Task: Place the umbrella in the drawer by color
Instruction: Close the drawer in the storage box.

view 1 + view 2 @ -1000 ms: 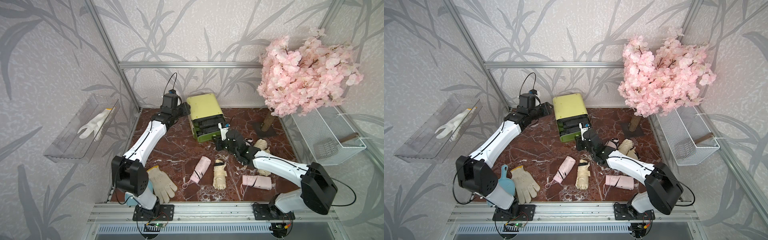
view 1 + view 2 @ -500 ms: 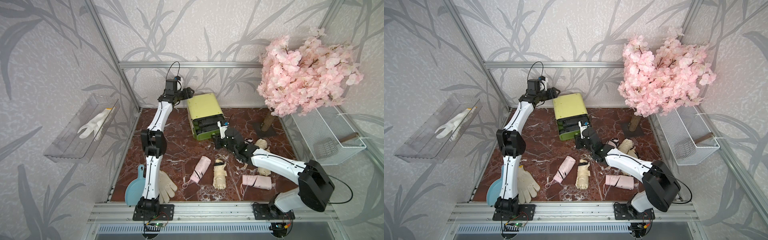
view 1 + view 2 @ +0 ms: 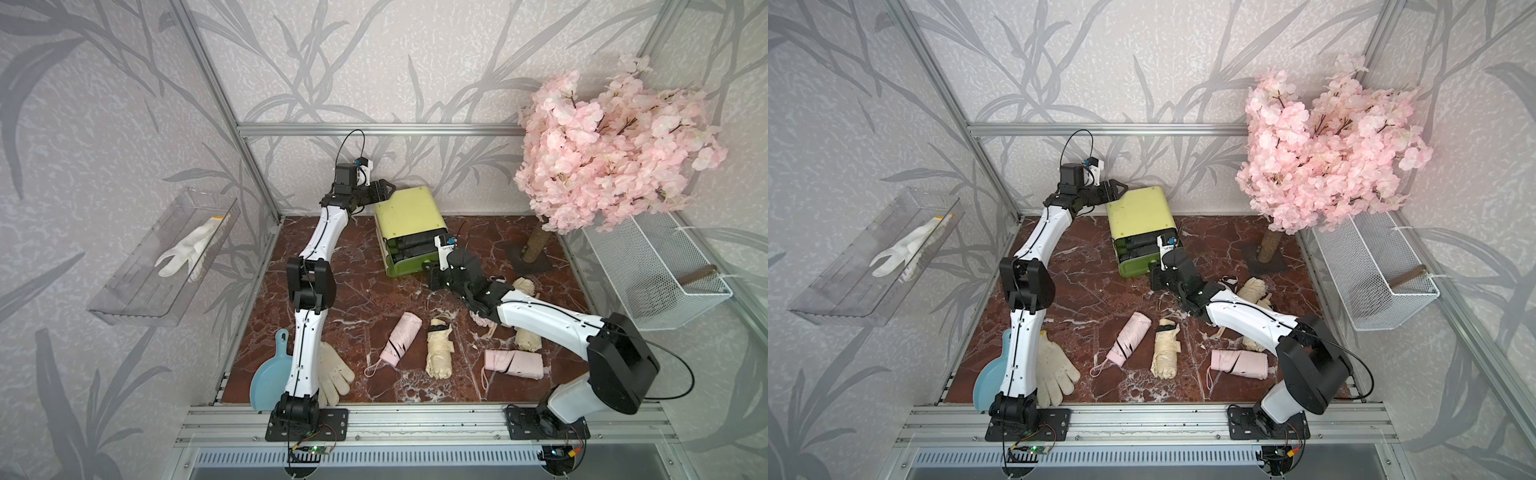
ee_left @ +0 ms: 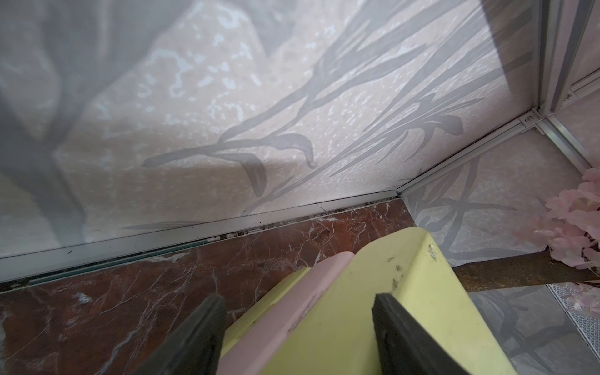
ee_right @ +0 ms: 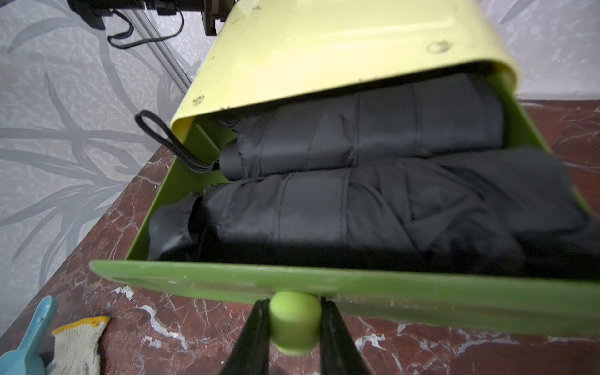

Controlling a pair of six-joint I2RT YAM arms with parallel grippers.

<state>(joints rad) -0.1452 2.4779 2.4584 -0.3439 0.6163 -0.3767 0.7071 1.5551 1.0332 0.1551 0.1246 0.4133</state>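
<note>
Right wrist view: the right gripper (image 5: pixel 293 306) is clenched on the knob (image 5: pixel 293 324) of the top drawer (image 5: pixel 389 287), which is pulled out of the drawer chest (image 5: pixel 324 48). Just beyond the fingers, two black umbrellas (image 5: pixel 373 139) fill it. A pink umbrella (image 3: pixel 400 338) and a cream umbrella (image 3: pixel 439 349) lie nearer the robot's base than those fingers. The left gripper (image 4: pixel 297 300), spread and empty, straddles the chest's rear top corner. A second ago it sat higher, beside the chest's side.

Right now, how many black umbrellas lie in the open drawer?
2. The rear black umbrella lies partly under the chest's top. The front black umbrella lies beside it, nearer the drawer's front panel. Others may be hidden deeper inside.
</note>
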